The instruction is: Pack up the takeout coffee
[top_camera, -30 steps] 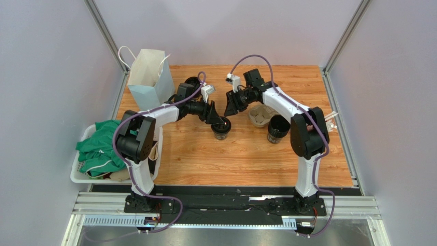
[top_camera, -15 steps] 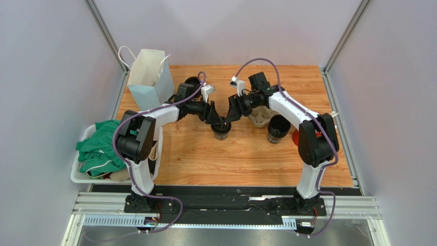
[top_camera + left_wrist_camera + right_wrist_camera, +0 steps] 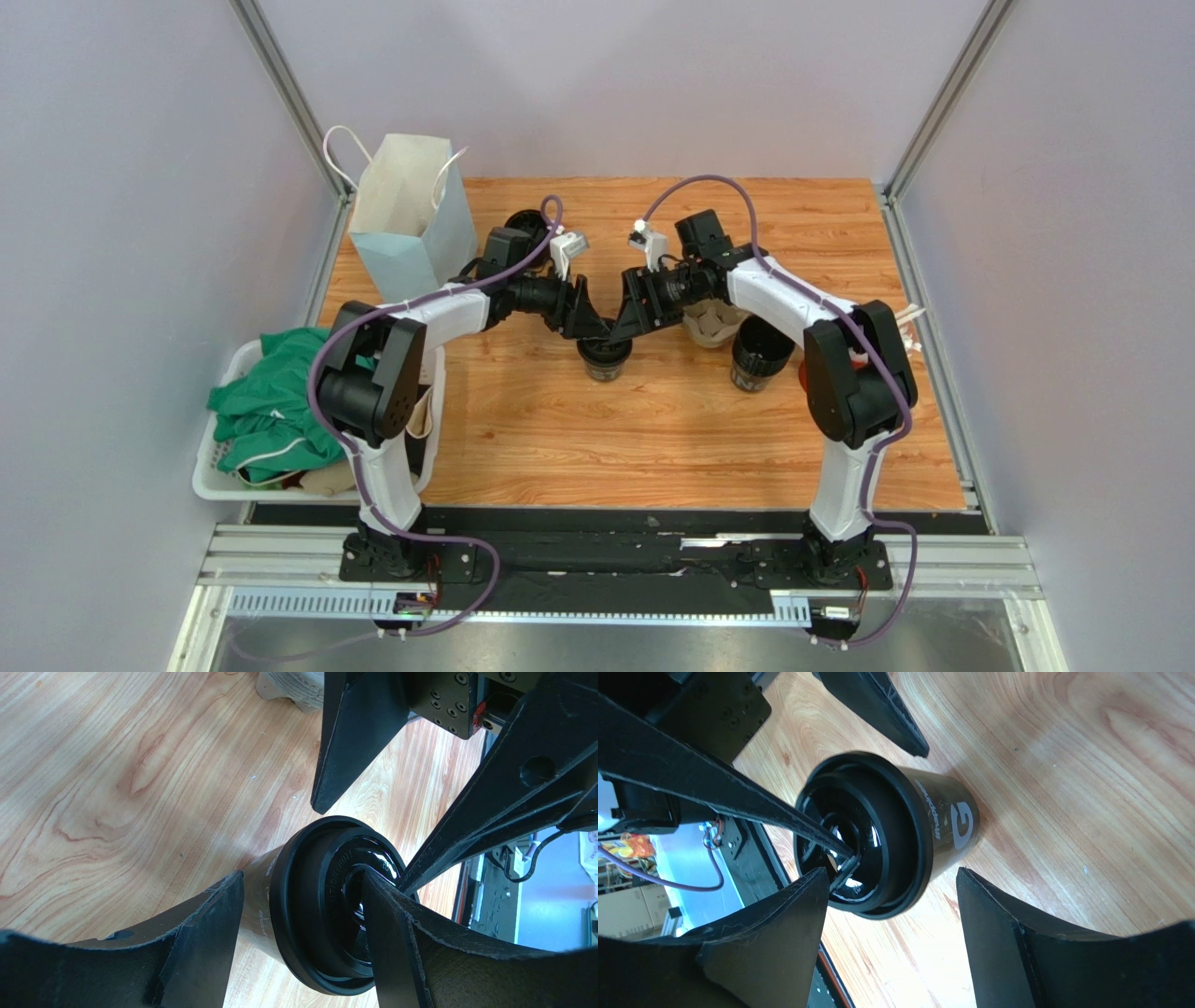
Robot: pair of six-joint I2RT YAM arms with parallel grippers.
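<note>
Nearest me, well out to the left pincer's outer side, sat a white basket of green cloth. Further in, the takeout coffee stood upright on the wooden table. The left pincer was open over its rim, one finger outside the wall and the other over the lid. The right pincer was spread wide, a finger either side of that cup, not touching it. Behind it lay a cardboard cup tray, with a second black cup just beside it. Far behind the left pincer stood a paper bag.
</note>
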